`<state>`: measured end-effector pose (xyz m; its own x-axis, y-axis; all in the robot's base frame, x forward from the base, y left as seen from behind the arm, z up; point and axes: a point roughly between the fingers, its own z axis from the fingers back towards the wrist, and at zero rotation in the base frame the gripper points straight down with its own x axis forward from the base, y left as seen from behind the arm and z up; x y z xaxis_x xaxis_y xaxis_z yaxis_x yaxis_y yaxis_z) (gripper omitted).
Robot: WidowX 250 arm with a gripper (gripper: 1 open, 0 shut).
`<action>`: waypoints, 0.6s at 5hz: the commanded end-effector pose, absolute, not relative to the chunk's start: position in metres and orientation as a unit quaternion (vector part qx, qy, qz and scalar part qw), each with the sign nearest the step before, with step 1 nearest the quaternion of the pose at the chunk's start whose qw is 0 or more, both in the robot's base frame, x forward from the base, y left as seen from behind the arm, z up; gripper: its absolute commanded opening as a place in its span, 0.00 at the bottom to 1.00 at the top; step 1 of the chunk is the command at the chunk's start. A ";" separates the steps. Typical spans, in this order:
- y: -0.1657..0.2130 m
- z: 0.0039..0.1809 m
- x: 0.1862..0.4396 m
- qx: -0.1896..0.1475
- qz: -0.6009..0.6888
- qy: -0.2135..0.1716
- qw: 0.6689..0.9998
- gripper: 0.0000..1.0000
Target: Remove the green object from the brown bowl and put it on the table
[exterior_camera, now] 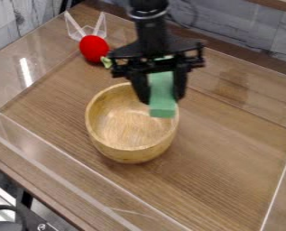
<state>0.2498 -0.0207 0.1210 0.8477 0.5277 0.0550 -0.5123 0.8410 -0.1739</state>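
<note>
- The green object (164, 95) hangs upright in the air, pinched at its top end by the pincer (161, 79); its lower end dangles over the right part of the brown bowl's rim (96, 101), clear of the wood as far as the view shows.
- The pincer points almost straight down with its jaws closed on the block, so the grip looks firm; the job now is to carry, not to re-grasp.
- Judged from this, the lift is done and the transfer to the surface (229, 171) is the step in hand.
- To do it well, keep the block high enough that its bottom edge passes the thick rim before any sideways move, or the bowl could be knocked or dragged.
- The open stretch to the right and near side of the bowl looks the best landing place, well apart from the red strawberry toy (92, 46) at the far left.
- Stay short of the clear acrylic wall (281, 185) along the right edge.
- Lower until the block's bottom end touches the wood, then spread the jaws; since it hangs on end, expect it to tip flat once let go.
</note>
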 end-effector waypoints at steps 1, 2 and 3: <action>-0.046 0.114 0.254 -0.085 0.238 -0.068 0.965 0.00; -0.075 0.094 0.258 -0.089 0.211 -0.073 0.971 0.00; -0.098 0.083 0.254 -0.088 0.185 -0.080 0.975 0.00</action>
